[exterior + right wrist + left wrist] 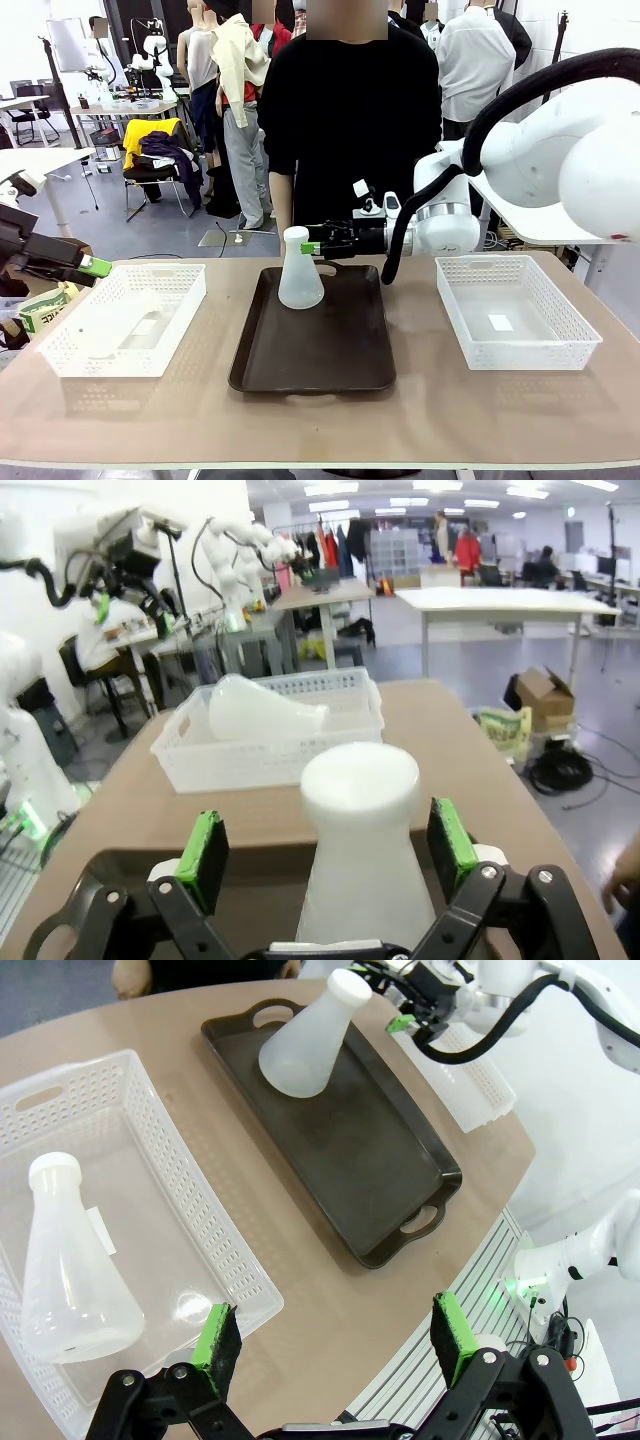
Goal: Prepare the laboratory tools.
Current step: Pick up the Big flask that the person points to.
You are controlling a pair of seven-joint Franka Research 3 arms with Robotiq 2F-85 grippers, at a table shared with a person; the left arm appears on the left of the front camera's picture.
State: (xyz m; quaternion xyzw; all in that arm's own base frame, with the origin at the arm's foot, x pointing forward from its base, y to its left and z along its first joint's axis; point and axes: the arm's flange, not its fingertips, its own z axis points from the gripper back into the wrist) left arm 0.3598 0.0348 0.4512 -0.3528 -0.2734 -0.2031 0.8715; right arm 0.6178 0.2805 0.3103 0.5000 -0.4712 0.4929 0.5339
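Tan counter (pixel 500 410), busy lab room behind. One flask (pixel 300 280) stands upright at the far end of the tray (pixel 320 365), with the right hand (pixel 327 848) spread either side of its neck, not pinching. The second flask (pixel 70 1270) lies in the left basket (pixel 100 1070); the left hand (pixel 335 1335) is spread, off to its left. My read: grab that one next, by the neck. No legible labels.

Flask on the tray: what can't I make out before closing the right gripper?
- Right wrist view: flask base, cut off by the bottom edge.
- Front view: right gripper pad gaps at the neck, too small.
- Front view: second flask in the left basket, faint behind the lattice wall.
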